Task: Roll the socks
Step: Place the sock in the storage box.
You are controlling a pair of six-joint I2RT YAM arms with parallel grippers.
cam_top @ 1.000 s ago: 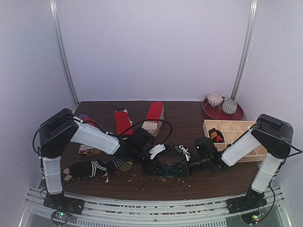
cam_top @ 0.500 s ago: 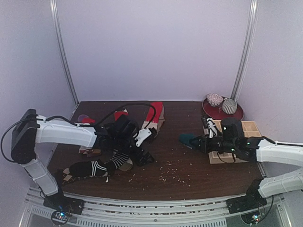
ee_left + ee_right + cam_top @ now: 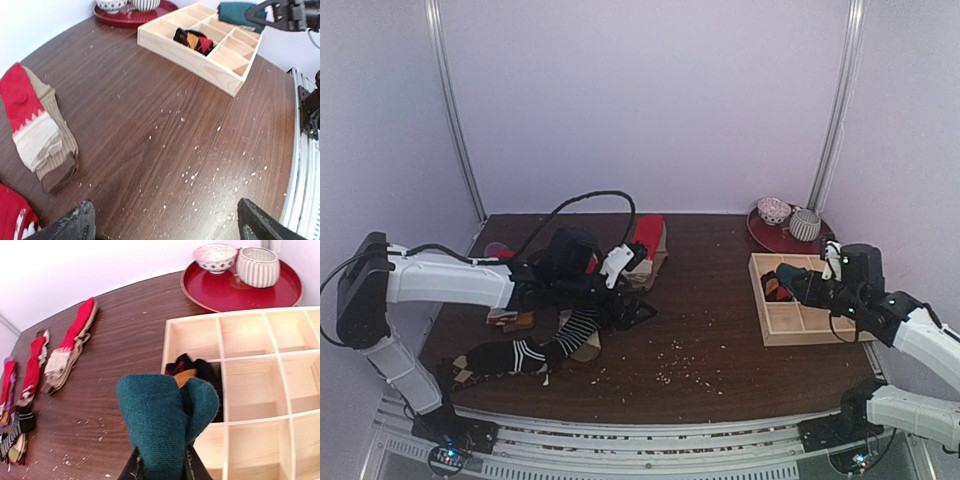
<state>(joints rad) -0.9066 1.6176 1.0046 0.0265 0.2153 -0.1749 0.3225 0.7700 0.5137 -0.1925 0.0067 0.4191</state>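
1. Swung clear of the middle of the table (image 3: pixel 720 330) in the past second, the right gripper (image 3: pixel 161 467) now hangs over the wooden tray (image 3: pixel 215 315) at 3 o'clock, fingers clamped on a rolled teal sock (image 3: pixel 162 415).
2. Seen from the right wrist, the roll sits in the air at 7 o'clock from a rolled argyle sock (image 3: pixel 186 371) already lying in a tray cell. Which cell lies under the teal roll cannot be told.
3. Across the table, the left gripper (image 3: pixel 165 232) has eased back toward 10 o'clock, its jaws spread wide and holding nothing.
4. Flat and unrolled, the red-and-beige socks (image 3: pixel 35 130) lie at 11 o'clock and a striped sock (image 3: pixel 520 352) at 8 o'clock.
5. By these positions, the second roll looks ready to be lowered into a free cell. One roll is stowed, several socks remain, and the open left gripper appears placed to start on the next one.
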